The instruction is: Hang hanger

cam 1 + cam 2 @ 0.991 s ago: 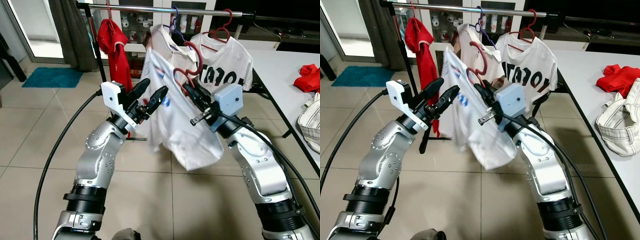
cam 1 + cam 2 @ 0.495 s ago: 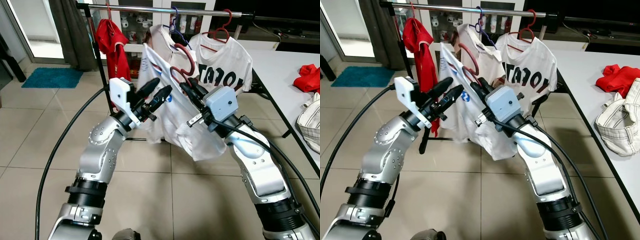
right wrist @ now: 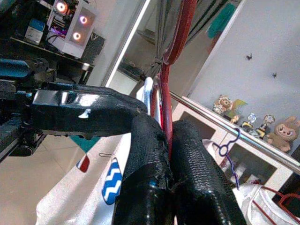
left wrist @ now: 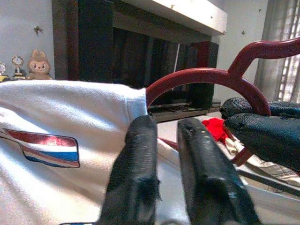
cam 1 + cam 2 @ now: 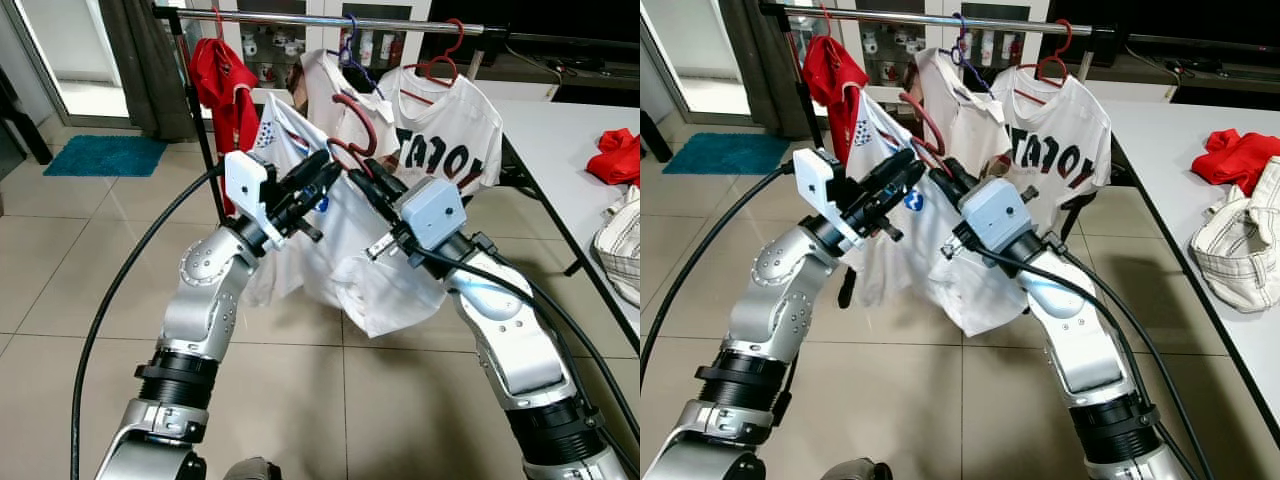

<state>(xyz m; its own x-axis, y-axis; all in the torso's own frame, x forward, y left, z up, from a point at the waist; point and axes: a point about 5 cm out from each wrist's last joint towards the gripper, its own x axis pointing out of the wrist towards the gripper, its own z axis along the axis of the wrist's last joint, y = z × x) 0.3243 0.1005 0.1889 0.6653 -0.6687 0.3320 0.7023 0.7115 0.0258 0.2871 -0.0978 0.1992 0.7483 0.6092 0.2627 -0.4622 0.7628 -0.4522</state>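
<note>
**Lift the hook over the rail**

In the centre of the frame the right gripper (image 5: pixel 362 182) has its fingers closed tight on the dark red hanger (image 5: pixel 357 120) just below the hook. The left gripper (image 5: pixel 318 176) is empty in front of the white shirt (image 5: pixel 345 250), fingers nearly closed. The hook sits below the rail (image 5: pixel 300 17) at the upper centre. Raise both arms together, keep the hook upright, and aim for the gap between the red shirt (image 5: pixel 222 75) and the hung white ones.
</note>
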